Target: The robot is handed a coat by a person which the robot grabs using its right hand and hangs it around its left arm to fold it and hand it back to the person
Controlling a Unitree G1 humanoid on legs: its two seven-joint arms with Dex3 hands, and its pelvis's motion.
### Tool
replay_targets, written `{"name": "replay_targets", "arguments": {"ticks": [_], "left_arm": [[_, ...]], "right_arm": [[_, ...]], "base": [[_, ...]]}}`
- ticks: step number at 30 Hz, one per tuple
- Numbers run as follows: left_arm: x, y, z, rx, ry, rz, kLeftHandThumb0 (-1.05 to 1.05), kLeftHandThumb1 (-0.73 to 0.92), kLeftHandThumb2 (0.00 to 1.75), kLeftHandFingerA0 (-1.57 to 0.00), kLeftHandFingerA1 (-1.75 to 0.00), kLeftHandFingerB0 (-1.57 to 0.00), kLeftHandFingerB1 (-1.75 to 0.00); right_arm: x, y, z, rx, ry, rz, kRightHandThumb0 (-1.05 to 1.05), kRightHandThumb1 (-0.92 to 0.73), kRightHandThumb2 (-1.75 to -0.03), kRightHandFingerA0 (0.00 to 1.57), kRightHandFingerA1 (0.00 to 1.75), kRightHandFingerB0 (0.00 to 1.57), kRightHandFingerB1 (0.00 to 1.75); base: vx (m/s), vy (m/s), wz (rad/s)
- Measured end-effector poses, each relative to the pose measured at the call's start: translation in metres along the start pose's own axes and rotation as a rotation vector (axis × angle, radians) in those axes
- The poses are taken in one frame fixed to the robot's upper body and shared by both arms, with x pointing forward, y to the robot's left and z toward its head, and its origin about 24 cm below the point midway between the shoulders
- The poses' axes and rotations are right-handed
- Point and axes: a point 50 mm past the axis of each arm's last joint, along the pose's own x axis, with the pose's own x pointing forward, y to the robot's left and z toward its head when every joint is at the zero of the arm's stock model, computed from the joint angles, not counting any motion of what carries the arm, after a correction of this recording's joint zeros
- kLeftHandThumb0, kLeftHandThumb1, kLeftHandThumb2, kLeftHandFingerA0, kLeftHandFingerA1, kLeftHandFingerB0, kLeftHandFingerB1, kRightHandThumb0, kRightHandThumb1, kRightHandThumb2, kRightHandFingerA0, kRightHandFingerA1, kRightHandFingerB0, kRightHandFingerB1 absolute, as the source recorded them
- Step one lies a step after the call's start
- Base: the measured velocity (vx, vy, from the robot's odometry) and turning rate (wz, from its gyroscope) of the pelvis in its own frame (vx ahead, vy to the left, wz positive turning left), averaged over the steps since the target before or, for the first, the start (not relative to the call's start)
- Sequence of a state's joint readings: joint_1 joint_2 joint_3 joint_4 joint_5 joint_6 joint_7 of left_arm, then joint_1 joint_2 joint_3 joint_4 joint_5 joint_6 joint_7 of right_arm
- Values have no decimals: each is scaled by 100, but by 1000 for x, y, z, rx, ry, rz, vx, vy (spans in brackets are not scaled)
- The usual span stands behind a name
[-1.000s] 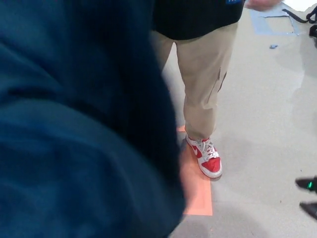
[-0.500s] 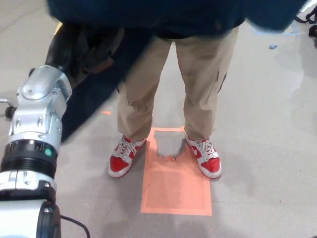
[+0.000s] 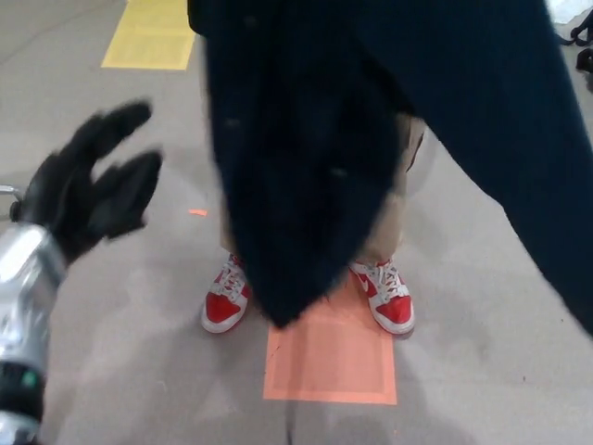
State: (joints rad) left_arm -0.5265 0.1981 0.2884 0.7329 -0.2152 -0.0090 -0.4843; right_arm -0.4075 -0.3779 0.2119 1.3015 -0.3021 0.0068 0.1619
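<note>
Left hand (image 3: 88, 181) open at near left; coat (image 3: 306, 158) hung mid-frame.
The hand is raised with fingers spread and nothing held; the right hand is not seen. The dark blue coat, blurred, is hung apart from it, across a person's legs. Red-and-white shoes (image 3: 387, 297) are planted at an orange floor patch (image 3: 334, 366). A yellow marking (image 3: 153, 35) is noted beyond.

The dark navy coat (image 3: 306, 158) is matt, soft-looking cloth. The silver forearm (image 3: 23, 278) shines like metal; the black left hand (image 3: 88, 190) is matt.
</note>
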Motion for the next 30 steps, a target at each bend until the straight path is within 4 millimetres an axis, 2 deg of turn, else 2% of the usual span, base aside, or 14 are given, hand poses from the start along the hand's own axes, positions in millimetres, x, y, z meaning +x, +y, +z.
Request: {"name": "replay_targets", "arguments": {"ticks": [1,3,4,7,9,11,12,14,16,17,19,20,22,30], "left_arm": [[-6,4,-8,-10,22,11,-63,58,93,-3,-43,0,-34],[-18,12,-27,-29,79,34,-58,81,64,-14,-31,-7,-28],[-23,15,-34,-33,99,43,-32,61,111,0,-48,0,-48],[-44,27,-61,-59,182,97,-61,63,96,0,-41,0,-36],[-58,32,-78,-67,237,124,-66,61,94,-1,-42,-1,-38],[-72,36,-94,-70,287,152,-81,63,91,-1,-40,-1,-38],[-76,36,-98,-72,302,160,-33,60,111,0,-48,0,-47],[-89,39,-114,-78,353,189,-57,84,65,-19,-34,-16,-30],[-103,44,-125,-70,405,228,-58,83,65,-18,-34,-15,-30],[-107,46,-128,-62,422,242,-33,60,110,0,-48,0,-47],[-115,53,-131,-30,459,266,-34,58,110,0,-48,0,-46],[-118,55,-132,-12,474,269,-34,58,110,0,-48,0,-46],[-123,60,-133,39,510,279,-63,85,66,-21,-32,-20,-30],[-134,64,-140,160,603,288,-64,88,66,-23,-32,-24,-31]], "right_arm": [[0,-1,1,15,-12,-10,-56,-81,-68,17,29,18,29],[0,-2,6,45,-43,-33,-55,-79,-64,21,30,20,29],[0,-2,8,57,-55,-41,-30,-55,-106,6,50,6,48],[0,-2,16,94,-98,-72,-29,-54,-106,7,50,7,48],[0,-4,21,116,-116,-94,-52,-78,-64,18,30,21,29],[1,-3,27,152,-135,-103,-28,-56,-106,8,50,8,49],[1,-2,29,160,-140,-103,-51,-78,-63,19,30,20,29],[2,3,32,179,-146,-97,-52,-78,-64,20,30,20,29],[2,9,28,185,-136,-84,-28,-58,-108,6,50,6,48],[3,11,26,181,-129,-79,-29,-56,-107,6,50,6,48],[3,16,21,174,-111,-67,-29,-56,-107,6,50,6,48],[3,17,20,173,-107,-64,-54,-79,-64,19,30,18,28],[3,19,17,169,-98,-58,-54,-79,-64,18,30,19,29],[3,22,10,148,-88,-29,-29,-55,-106,6,50,6,48]], "base": [[0,0,0],[0,0,0],[0,0,0],[0,0,0],[0,0,0],[0,0,0],[0,0,0],[0,0,0],[0,0,0],[0,0,0],[0,0,0],[0,0,0],[0,0,0],[0,0,0]]}}
